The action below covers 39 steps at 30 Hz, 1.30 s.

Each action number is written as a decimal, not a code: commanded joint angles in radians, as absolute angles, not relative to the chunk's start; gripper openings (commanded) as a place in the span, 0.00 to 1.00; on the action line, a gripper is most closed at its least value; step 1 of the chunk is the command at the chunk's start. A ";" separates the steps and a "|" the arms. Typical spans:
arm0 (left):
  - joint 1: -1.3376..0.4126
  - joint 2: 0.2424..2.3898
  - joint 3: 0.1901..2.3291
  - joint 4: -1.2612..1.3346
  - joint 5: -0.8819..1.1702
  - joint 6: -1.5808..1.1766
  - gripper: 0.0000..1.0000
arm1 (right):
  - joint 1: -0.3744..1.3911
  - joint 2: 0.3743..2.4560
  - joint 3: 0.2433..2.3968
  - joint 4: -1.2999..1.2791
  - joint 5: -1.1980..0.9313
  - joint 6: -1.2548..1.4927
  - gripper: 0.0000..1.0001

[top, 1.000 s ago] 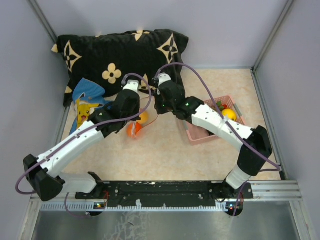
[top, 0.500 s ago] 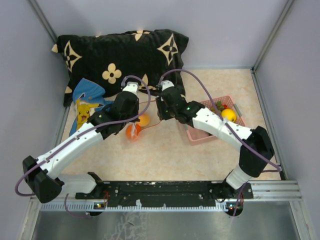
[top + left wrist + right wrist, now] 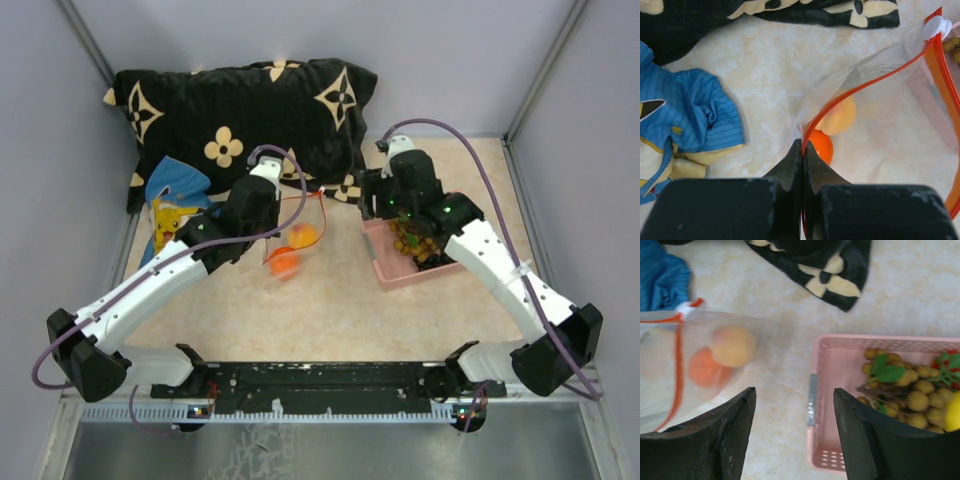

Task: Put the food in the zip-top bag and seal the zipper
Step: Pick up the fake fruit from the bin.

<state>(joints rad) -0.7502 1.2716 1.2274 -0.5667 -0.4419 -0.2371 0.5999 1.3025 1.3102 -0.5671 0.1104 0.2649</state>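
Note:
The clear zip-top bag hangs open from my left gripper, which is shut on one end of its orange-red zipper. Inside the bag lie an orange citrus and a pale yellow-orange fruit. In the top view the bag sits left of the pink basket. My right gripper stands open and empty above the basket's left wall. In the basket are a cluster of brownish balls with green leaves, a lemon and red bits.
A black pillow with cream flower shapes lies along the back. A blue cartoon-print cloth sits at the left, beside my left arm. Grey walls and metal posts close in the table on three sides.
My right gripper has opened, let go of the bag and swung right to above the basket. The left gripper has stayed shut on the zipper, and the bag has shifted slightly right.

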 commanded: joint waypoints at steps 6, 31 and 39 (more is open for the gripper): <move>-0.747 1.289 1.293 -0.552 -0.494 -0.147 0.00 | 0.398 1.273 1.280 -0.711 0.137 0.078 0.74; -0.747 1.290 1.231 -0.510 -0.489 -0.086 0.00 | 0.146 1.362 1.068 -0.440 0.083 -0.025 0.88; -0.747 1.303 1.239 -0.513 -0.485 -0.086 0.00 | 0.146 1.399 1.091 -0.480 0.203 -0.032 0.88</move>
